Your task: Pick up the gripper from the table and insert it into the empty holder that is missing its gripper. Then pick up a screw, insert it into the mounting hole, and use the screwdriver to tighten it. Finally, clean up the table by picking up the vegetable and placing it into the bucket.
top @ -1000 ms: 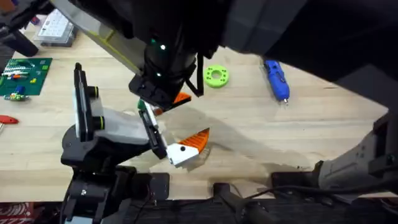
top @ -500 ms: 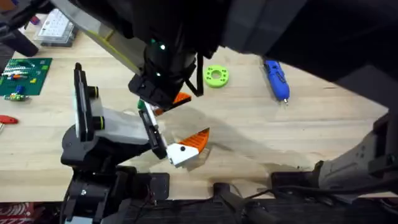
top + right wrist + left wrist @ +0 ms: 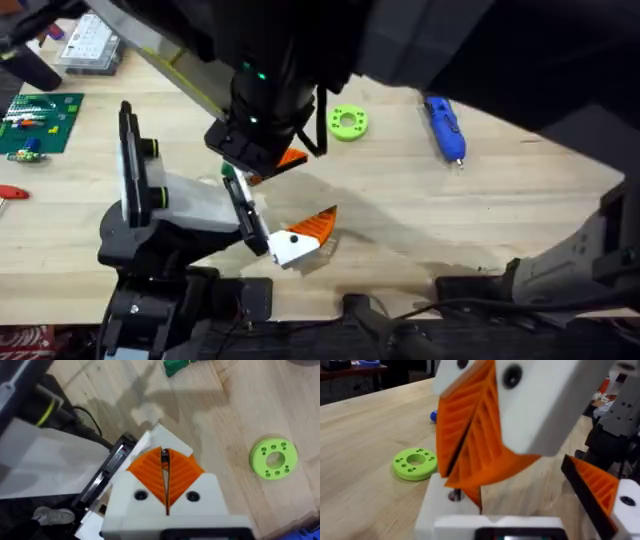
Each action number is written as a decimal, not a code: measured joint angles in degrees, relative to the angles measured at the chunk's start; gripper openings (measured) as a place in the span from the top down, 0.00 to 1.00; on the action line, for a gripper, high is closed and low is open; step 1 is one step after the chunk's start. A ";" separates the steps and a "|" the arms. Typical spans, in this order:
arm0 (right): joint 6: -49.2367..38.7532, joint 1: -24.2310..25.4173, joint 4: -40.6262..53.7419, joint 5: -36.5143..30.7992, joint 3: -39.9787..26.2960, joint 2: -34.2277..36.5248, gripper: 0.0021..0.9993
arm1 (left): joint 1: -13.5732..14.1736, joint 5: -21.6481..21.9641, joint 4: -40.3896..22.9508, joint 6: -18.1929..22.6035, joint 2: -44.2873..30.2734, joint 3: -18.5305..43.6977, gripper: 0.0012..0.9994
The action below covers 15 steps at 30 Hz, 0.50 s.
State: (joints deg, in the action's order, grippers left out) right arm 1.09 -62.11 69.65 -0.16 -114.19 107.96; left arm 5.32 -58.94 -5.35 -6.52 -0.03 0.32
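The right arm reaches across the middle of the desk [image 3: 450, 220] from the right, rising close under the overhead camera as a large dark shape. Its wrist is tipped down so that the right gripper [image 3: 272, 162] hangs over the front end of the holder [image 3: 190, 205].

There is one holder, standing at the near left of the desk, with a white body, a black base and tall black plates. Its front end carries a white mount with one orange ribbed pad [image 3: 318, 224].

One blue screwdriver [image 3: 445, 128] lies alone on the far right of the desk, well apart from both arms. One green ring [image 3: 347, 123] lies between the screwdriver and the right gripper. One green circuit board [image 3: 38, 122] and one clear parts box [image 3: 90, 45] sit at the far left.

In the right wrist view the two orange fingers [image 3: 145, 470] are pressed together, clenched on a thin dark sliver that is probably a screw [image 3: 164, 459]. In the left wrist view its lower end [image 3: 454, 495] sits just above a white block of the holder, though contact is unclear.
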 joint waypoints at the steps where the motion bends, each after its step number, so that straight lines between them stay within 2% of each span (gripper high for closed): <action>1: 0.02 0.00 0.01 0.02 0.00 0.00 0.99 | 0.00 0.01 -0.02 0.00 0.00 0.02 0.01; 15: 0.02 0.00 -0.39 -0.34 1.18 0.01 0.99 | 0.00 0.00 -0.02 0.00 0.00 0.02 0.01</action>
State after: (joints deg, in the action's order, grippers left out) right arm 1.10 -62.11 69.26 -0.49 -113.01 107.97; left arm 5.32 -58.94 -5.37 -6.52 -0.03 0.34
